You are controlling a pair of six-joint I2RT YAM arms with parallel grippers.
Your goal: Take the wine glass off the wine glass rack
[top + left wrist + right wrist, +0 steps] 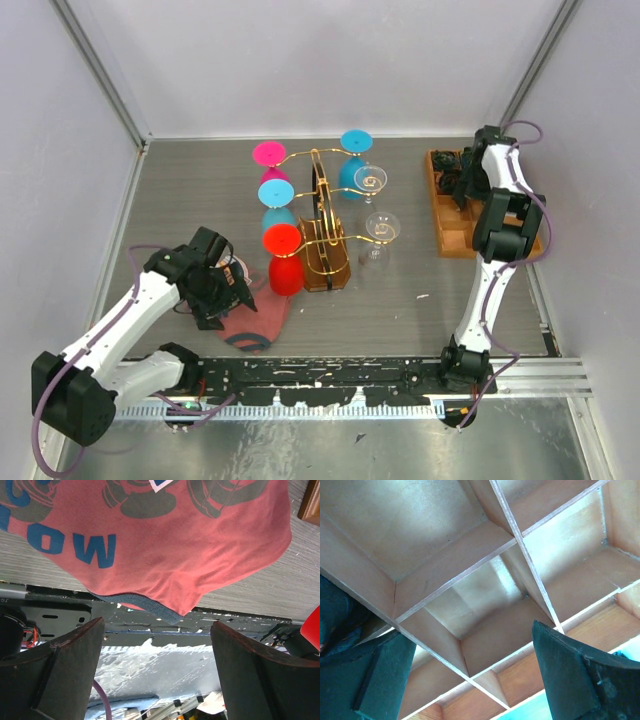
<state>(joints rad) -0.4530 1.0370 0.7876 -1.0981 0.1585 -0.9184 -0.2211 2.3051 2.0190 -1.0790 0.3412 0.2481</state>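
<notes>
Gold wire wine glass rack [322,205] stands mid-table on its brown base [327,268]. Six glasses are at it, none lifted off. Left row, far to near: pink wine glass [268,153], cyan wine glass [276,190], red wine glass [284,242], feet up on the scrolled arms and bowls below. Right row: second cyan glass [355,142], then two clear glasses, the far clear glass [370,180] and the near clear glass [382,228]. Can't tell if the clear ones hang or stand.

Left gripper [228,295] is near-left of the rack, over a red cloth [262,315] with blue lettering. It is apart from every glass. Left wrist view: left gripper [155,670] has its fingers [65,675] spread wide with nothing between them. Cloth [175,545] fills the top, and the red glass edge shows at far right.

Right gripper [455,182] is at far right, well apart from the rack, over the wooden compartment tray [452,232]. Right wrist view: right gripper [470,680] is wide open and empty, fingers [575,680] above the tray dividers [520,540].

Grey wood-grain table [420,290].
</notes>
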